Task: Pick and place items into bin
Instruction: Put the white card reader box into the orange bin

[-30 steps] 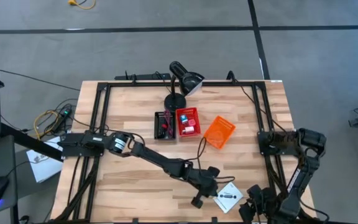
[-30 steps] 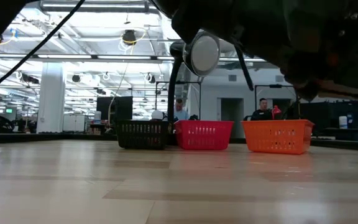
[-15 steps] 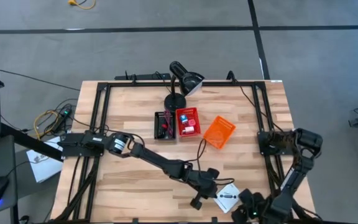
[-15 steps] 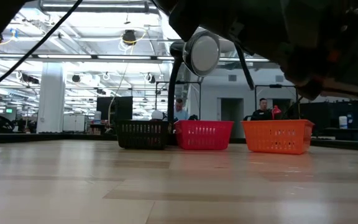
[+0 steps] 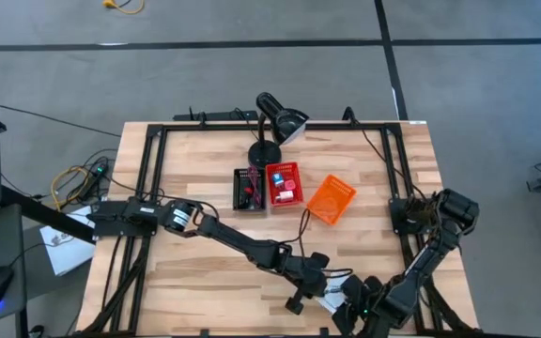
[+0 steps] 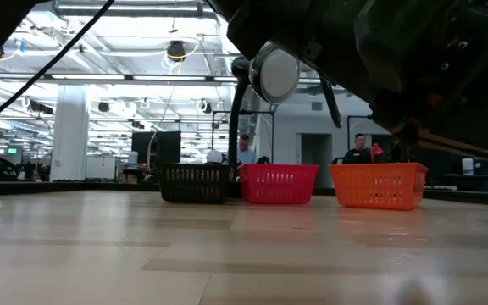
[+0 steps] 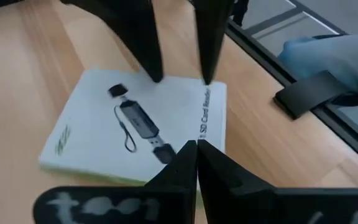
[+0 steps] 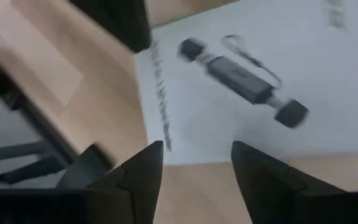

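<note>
A white square card (image 7: 135, 124) printed with a black card reader lies flat on the table near its front edge; it also shows in the high view (image 5: 334, 297) and the right wrist view (image 8: 247, 106). My left gripper (image 7: 191, 149) is shut, its tips over one edge of the card (image 5: 319, 284). My right gripper (image 8: 194, 146) is open and faces it from the card's other side (image 5: 347, 299); its two fingertips stand at the opposite edge (image 7: 181, 79). Small items lie in the red basket (image 5: 285, 183) and the black basket (image 5: 247, 188). My left gripper's shut fingertips (image 7: 194, 155) stand over the card's edge (image 7: 185, 140); I cannot tell whether they touch it. My right gripper's open fingertips (image 7: 157, 74) stand at the card's opposite edge (image 7: 179, 84); I cannot tell whether they touch it.
Three baskets stand in a row at the table's middle: black (image 6: 195, 182), red (image 6: 276, 183) and orange (image 5: 332, 199). A black desk lamp (image 5: 270, 127) stands behind them. A black metal frame (image 5: 148, 160) runs round the table. People show in the room behind.
My right gripper has gone along the table's front edge toward the left, up to the white card, and now covers most of it in the high view.
</note>
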